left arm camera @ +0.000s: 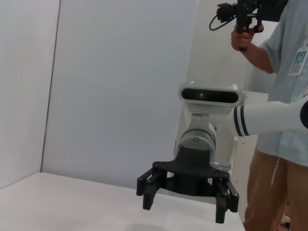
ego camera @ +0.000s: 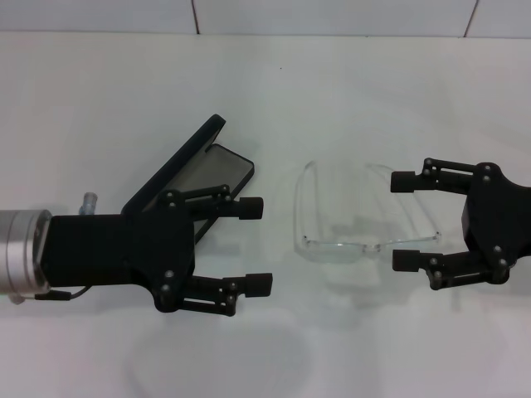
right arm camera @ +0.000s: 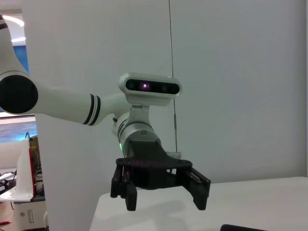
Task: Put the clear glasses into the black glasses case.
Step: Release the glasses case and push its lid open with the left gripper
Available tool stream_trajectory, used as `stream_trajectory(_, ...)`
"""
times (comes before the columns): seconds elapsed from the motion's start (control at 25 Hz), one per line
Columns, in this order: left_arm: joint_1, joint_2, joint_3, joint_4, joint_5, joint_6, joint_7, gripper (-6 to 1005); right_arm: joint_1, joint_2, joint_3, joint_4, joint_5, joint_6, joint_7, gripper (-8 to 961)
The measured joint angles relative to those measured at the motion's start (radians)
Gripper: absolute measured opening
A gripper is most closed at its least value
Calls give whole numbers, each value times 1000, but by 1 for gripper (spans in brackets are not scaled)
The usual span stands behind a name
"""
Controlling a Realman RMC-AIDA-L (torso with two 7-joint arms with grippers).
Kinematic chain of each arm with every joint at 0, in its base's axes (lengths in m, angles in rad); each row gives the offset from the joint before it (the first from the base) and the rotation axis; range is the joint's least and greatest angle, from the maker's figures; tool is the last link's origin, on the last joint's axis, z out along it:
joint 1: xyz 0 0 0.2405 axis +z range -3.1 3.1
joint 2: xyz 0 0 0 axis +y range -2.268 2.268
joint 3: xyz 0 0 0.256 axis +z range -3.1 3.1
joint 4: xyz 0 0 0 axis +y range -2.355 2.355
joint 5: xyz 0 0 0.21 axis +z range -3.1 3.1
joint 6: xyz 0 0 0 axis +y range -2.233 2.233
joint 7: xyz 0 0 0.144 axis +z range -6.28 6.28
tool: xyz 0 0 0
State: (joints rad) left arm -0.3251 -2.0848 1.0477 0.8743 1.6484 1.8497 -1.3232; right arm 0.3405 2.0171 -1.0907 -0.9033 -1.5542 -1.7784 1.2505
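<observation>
Lying on the white surface (ego camera: 99, 99) between the 2 arms, the clear glasses (ego camera: 348, 224) are resting with their lens edge toward the near side and both curved arms unfolded and pointing toward the far side. To their left, the black glasses case (ego camera: 217, 170) is sitting open, its lid standing up at a slant along the left edge and its grey-lined tray lying flat on the right; the near end of the case is being hidden by the left arm. The left end effector (ego camera: 255, 245) is reaching in from the left, its fingers spread wide and holding nothing, hovering just to the right of the case and a little left of the glasses. The right end effector (ego camera: 403, 220) is coming in from the right at about the same depth, also spread wide and empty, with its far fingertip sitting beside the right temple arm and its near fingertip beside the right end of the lens; whether either is touching the glasses is not clear. In the left wrist view, the right end effector (left arm camera: 185, 202) is hanging open above the surface, and a person (left arm camera: 276, 120) is standing behind it holding a camera rig (left arm camera: 245, 12). In the right wrist view, the left end effector (right arm camera: 161, 195) is likewise showing open fingers.
</observation>
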Motion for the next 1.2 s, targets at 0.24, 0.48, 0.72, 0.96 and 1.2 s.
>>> stream_trajectory(0.24,0,0,0,0,-3,0,0,865,-1,0,0,0,0,0,0,872)
stream_trajectory(0.48,0,0,0,0,-8,0,2,859,-2,0,1,14,2,0,0,872)
stream_trajectory(0.72,-4,0,-56,10,-65,-4,-50,854,-1,0,5,60,22,0,-1,871)
stream_trajectory(0.96,-64,18,-134,179,-5,-121,-441,849,-9,-1,12,133,71,-4,-45,871)
stream_trajectory(1.2,-207,15,-109,436,379,-174,-919,846,-10,-3,13,163,83,-4,-60,871)
